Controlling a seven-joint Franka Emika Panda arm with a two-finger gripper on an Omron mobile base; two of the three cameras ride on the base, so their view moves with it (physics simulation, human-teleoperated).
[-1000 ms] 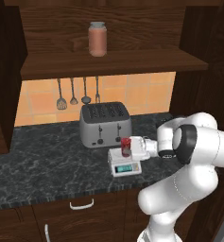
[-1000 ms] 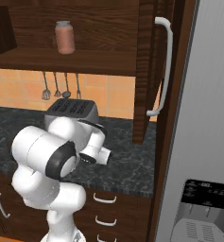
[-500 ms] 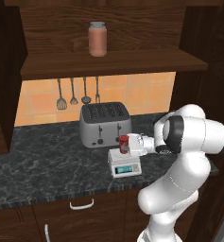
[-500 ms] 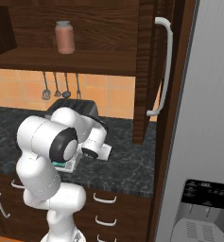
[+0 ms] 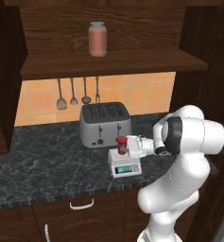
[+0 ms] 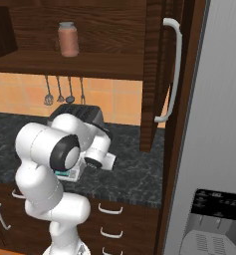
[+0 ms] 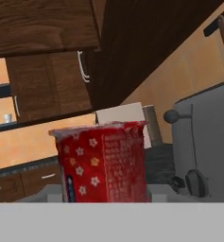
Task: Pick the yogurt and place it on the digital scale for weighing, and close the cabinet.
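Swinging its elbow rightward since the earlier frame, the arm keeps the yogurt [image 5: 121, 145] on the digital scale [image 5: 124, 164], the gripper [image 5: 123, 145] around it, grip unclear, so a careless withdrawal could tip it.

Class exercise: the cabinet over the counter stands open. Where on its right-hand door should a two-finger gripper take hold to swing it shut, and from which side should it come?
Probably the white bar handle on the open door of the cabinet. Grip mid-bar, where it stands clear of the wood, approaching from the front with the fingers straddling the vertical bar horizontally.
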